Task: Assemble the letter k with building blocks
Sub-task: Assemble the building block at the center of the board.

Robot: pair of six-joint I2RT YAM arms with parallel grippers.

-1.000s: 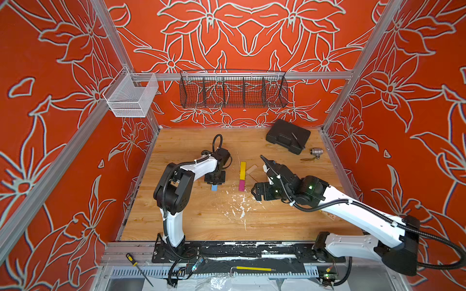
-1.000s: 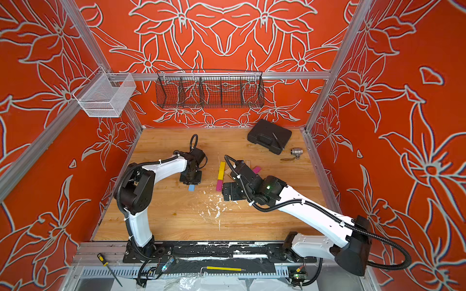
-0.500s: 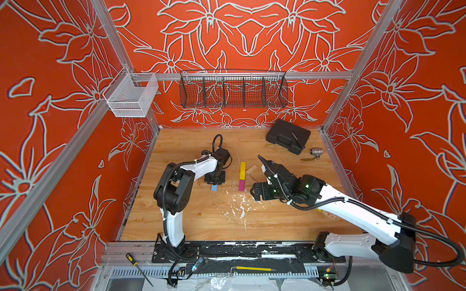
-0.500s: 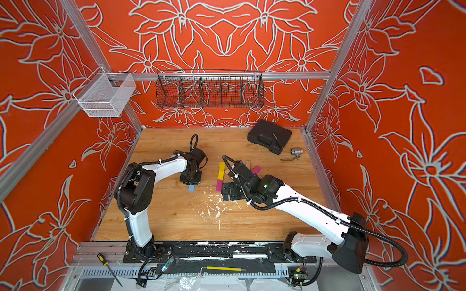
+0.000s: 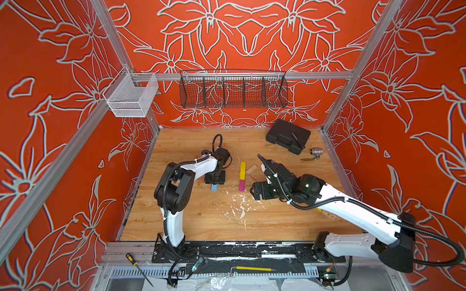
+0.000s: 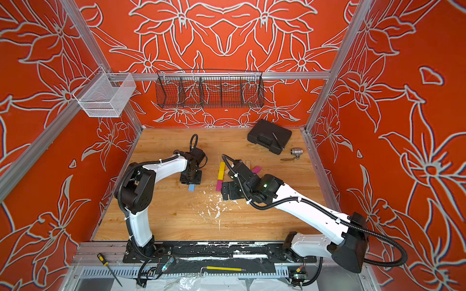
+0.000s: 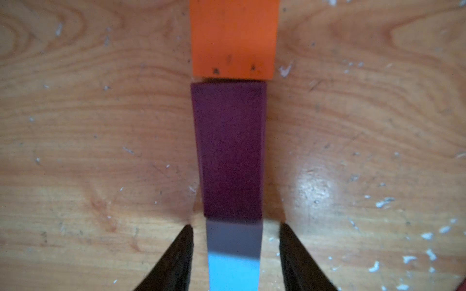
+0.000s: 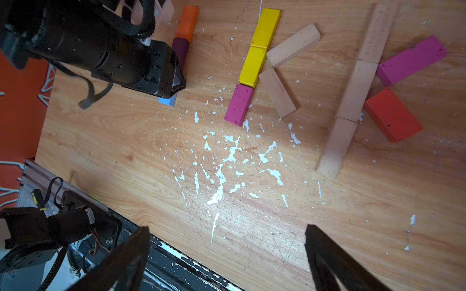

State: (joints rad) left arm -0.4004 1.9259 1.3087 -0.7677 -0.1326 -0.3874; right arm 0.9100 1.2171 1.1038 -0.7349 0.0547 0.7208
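Left gripper is seen parted, gripping nothing, astride the light blue block, laid end-on against the purple block. Stem placement is judged done; a straight lift clear is needed.

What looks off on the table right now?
White flecks litter the table beside the magenta block that ends the yellow row: chipped paint or scraped surface, cannot tell which. The black front rail shows similar white chipping.
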